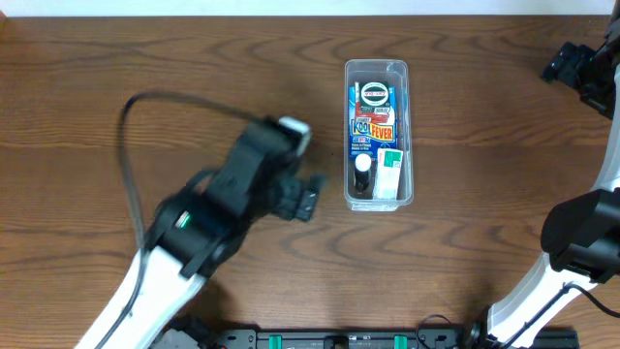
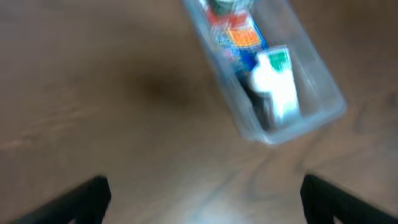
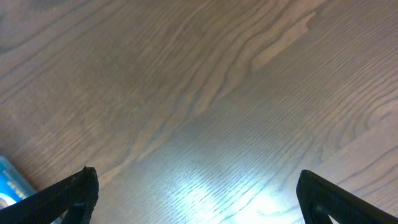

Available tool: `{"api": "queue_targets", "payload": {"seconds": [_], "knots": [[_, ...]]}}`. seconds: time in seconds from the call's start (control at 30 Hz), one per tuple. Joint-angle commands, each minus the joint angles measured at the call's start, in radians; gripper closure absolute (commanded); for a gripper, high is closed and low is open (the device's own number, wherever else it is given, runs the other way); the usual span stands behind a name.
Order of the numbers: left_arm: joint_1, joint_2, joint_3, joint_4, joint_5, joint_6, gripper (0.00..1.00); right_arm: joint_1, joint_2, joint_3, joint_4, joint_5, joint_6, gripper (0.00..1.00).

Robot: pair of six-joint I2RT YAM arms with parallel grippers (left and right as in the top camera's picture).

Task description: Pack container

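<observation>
The clear plastic container (image 1: pixel 378 68) lies lengthwise on the wooden table, right of centre. Inside it are a blue "Kool Fever" box (image 1: pixel 373 121), a white and green box (image 1: pixel 389 173) and a small black and white item (image 1: pixel 362 173). The container also shows blurred in the left wrist view (image 2: pixel 323 93). My left gripper (image 1: pixel 310 194) is open and empty, just left of the container's near end; its fingers stand wide apart in the left wrist view (image 2: pixel 202 199). My right gripper (image 1: pixel 581 73) is open and empty at the far right edge, above bare wood in the right wrist view (image 3: pixel 196 193).
A black cable (image 1: pixel 145 107) loops from the left arm over the table's left half. The right arm's base (image 1: pixel 581 237) stands at the bottom edge, right of centre. A blue scrap (image 3: pixel 9 180) shows at the lower left of the right wrist view.
</observation>
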Motion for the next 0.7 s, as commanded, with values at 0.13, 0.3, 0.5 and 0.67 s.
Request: {"api": "queue_targets", "payload": {"seconds": [0.13,0.3,0.5,0.67], "knots": [[0.195,-0.425,-0.493,0.394,-0.001,0.015,0.02,-0.006,-0.018,-0.002,-0.001,0.011,0.014,0.01],[0.305,-0.701,-0.73,0.518,-0.001,0.015,0.02,-0.006,-0.018,-0.002,-0.001,0.011,0.014,0.01],[0.377,-0.86,-0.844,0.608,-0.005,0.016,0.02,-0.006,-0.018,-0.002,-0.001,0.011,0.014,0.01],[0.463,-0.928,-0.851,0.614,-0.005,0.016,0.02,-0.006,-0.018,-0.002,-0.001,0.011,0.014,0.01]]}}
